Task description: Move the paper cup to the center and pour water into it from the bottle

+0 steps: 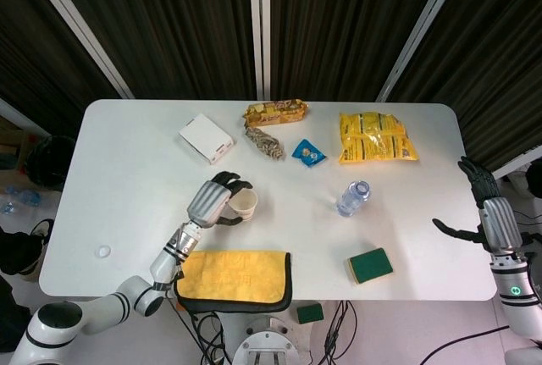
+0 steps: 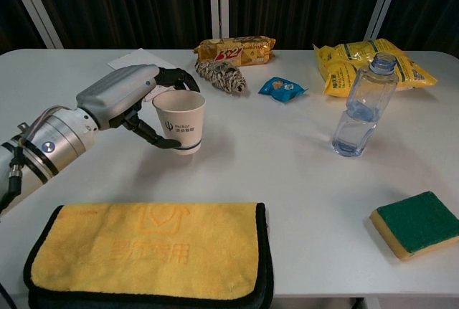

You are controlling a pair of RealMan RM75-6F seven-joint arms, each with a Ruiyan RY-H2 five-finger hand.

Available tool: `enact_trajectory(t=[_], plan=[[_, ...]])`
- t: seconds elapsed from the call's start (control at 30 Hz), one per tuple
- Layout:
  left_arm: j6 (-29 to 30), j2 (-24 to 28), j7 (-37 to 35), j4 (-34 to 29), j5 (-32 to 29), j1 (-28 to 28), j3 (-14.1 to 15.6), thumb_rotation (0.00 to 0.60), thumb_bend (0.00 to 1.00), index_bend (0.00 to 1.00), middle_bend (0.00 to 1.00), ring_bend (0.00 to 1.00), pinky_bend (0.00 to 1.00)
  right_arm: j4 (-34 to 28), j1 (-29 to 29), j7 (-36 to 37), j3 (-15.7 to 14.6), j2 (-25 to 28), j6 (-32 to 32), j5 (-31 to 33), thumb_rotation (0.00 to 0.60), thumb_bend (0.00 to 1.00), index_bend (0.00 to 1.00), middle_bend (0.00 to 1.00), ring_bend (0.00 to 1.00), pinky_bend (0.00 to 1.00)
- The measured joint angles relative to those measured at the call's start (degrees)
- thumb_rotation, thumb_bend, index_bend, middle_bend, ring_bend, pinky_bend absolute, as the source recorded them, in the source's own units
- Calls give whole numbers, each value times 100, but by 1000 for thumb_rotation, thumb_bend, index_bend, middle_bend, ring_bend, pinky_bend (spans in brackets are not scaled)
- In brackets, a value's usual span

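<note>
The left hand [image 2: 133,97] gripped the upright paper cup [image 2: 179,122] near the desk's [image 2: 237,169] middle. The bottle [image 2: 363,105] stood to the right; the right hand [image 1: 484,212] hung with fingers spread, holding nothing
</note>
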Motion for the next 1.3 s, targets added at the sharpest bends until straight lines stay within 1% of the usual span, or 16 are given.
enact_trajectory(t=[0.4,0.67,0.83,1.0,1.1,1.17,1.3], plan=[[-9,-626,-259,596,-112,-258,-129,600,150,400,502,233,231,115,11,-22,-18,-50,-144,51,600,87,0,0,0,0],[47,-1100,-279,1439,-111,-395,-117,600,149,399,500,233,230,148,-14,17,-2,-30,-127,77,600,87,0,0,0,0],[67,-1325,-374,1819,-97,-442,-58,600,150,395,498,233,230,142,-30,32,8,-13,-105,82,600,88,0,0,0,0],[77,-1464,-539,2083,-76,-484,5,600,147,349,448,232,229,132,-42,25,15,-4,-105,95,600,87,0,0,0,0],[72,-1498,-672,2150,-70,-495,35,600,141,319,380,223,228,134,-41,21,20,-10,-123,107,600,87,0,0,0,0],[101,-1513,-750,2204,-56,-504,61,600,136,273,334,214,228,138,-34,19,21,-18,-144,110,600,87,0,0,0,0],[142,-1529,-830,2276,-43,-513,99,600,129,218,294,206,228,134,-26,1,25,-27,-141,96,600,87,0,0,0,0]])
